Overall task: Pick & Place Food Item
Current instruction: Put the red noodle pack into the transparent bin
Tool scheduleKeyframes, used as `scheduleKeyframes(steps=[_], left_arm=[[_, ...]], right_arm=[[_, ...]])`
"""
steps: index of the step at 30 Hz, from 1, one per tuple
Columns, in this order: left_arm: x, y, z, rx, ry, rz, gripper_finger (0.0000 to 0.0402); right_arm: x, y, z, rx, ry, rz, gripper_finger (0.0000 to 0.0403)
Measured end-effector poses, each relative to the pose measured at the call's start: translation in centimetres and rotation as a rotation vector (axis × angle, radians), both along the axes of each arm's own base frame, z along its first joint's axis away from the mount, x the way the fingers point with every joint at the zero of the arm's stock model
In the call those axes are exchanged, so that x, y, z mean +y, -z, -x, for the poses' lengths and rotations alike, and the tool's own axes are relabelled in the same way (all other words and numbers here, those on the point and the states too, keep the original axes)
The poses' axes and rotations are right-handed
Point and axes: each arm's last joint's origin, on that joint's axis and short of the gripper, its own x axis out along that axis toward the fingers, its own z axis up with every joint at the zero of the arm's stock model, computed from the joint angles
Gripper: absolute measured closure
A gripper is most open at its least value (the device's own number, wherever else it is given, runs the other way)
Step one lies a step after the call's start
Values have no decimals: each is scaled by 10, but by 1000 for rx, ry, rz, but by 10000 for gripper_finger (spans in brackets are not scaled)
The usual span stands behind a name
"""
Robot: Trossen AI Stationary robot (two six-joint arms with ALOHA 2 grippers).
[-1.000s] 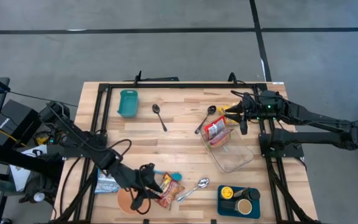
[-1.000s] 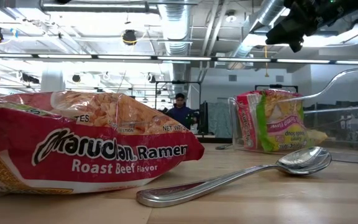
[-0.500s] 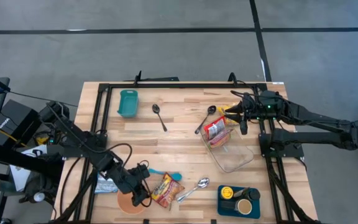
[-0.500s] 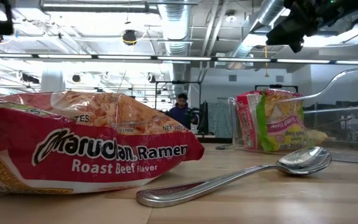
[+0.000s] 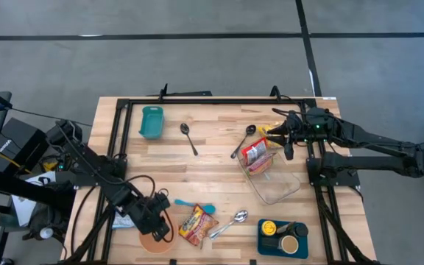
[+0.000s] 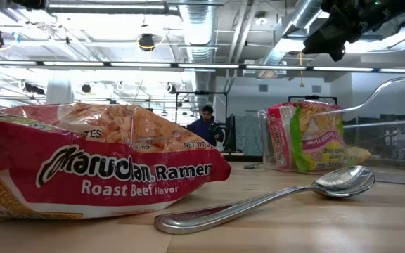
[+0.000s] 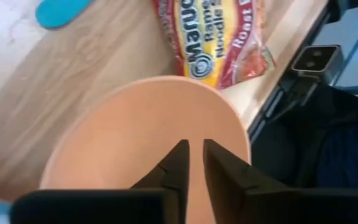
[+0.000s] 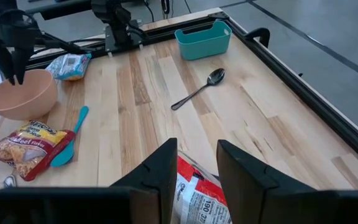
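A red Maruchan ramen packet (image 5: 192, 224) (image 6: 97, 165) (image 7: 222, 34) lies flat on the table near its front edge. Left of it stands an orange bowl (image 5: 152, 241) (image 7: 148, 137) (image 8: 20, 93). My left gripper (image 5: 162, 225) (image 7: 196, 158) hangs over the bowl, pointing down, shut with nothing between its fingers. A second noodle packet (image 5: 255, 153) (image 6: 304, 137) (image 8: 197, 199) leans inside a clear glass container (image 5: 277, 184). My right gripper (image 5: 283, 134) (image 8: 194, 168) hovers open above that container's far corner.
Around the packet lie a teal spatula (image 5: 197, 207), a metal spoon (image 5: 230, 223) (image 6: 273, 200) and a silvery pouch (image 5: 124, 218). A teal bin (image 5: 152, 121) and two spoons (image 5: 188, 137) (image 5: 244, 140) sit farther back. A blue tray with cups (image 5: 282, 237) is front right. A person (image 6: 204, 124) stands beyond the table.
My left gripper has gone from beside the ramen packet toward the table's left edge and down, coming over the bowl, and its wrist has rolled and tipped downward. The ramen packet has stayed flat on the table.
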Motion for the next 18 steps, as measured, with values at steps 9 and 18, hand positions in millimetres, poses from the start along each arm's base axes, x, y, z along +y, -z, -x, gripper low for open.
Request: scheduleKeyframes(steps=[9,18], left_arm=[[-4,29,-2,109,24,-33,397],[-4,42,-2,171,20,-92,401]], right_arm=[[0,0,0,-3,0,1,295],[0,0,0,-3,1,1,295]])
